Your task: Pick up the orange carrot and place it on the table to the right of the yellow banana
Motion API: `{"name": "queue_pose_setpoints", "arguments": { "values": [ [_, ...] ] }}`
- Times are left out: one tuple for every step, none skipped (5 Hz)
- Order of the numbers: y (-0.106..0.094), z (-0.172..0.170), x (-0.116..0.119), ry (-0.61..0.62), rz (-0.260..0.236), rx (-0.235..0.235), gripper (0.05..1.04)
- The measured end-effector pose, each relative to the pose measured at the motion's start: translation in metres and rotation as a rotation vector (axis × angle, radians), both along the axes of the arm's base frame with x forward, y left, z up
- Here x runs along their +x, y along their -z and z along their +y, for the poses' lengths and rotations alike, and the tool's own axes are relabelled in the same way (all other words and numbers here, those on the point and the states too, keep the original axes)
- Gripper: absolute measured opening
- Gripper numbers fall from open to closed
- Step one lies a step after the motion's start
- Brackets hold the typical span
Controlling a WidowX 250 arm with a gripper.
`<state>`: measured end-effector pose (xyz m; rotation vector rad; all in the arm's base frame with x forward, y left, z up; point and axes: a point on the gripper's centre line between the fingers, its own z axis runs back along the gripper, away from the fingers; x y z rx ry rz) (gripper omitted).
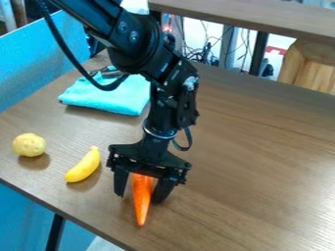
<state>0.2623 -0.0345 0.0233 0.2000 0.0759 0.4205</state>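
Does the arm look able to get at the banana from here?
Probably yes: the banana lies close beside the gripper, with nothing visible between them. The carrot at the gripper might get in the way; it is not held.

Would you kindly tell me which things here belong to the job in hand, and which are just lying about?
Seemingly in the job:
black hand
orange carrot, between its fingers

Apparently just lying about:
potato
yellow banana
turquoise cloth
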Motion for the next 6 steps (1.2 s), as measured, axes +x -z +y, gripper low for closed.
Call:
{"name": "queue_pose_setpoints", "arguments": {
  "values": [
    [-0.012, 0.002, 0.011, 0.065, -0.086, -0.093, 0.987],
    [-0.042, 0.01, 0.026, 0.082, -0.189, -0.177, 0.99],
    [-0.066, 0.024, 0.041, 0.107, -0.205, -0.209, 0.99],
    [-0.081, 0.044, 0.054, 0.14, -0.16, -0.22, 0.99],
    [-0.088, 0.079, 0.072, 0.199, -0.085, -0.192, 0.991],
    [-0.089, 0.121, 0.088, 0.162, 0.01, -0.146, 0.991]
  ]
}}
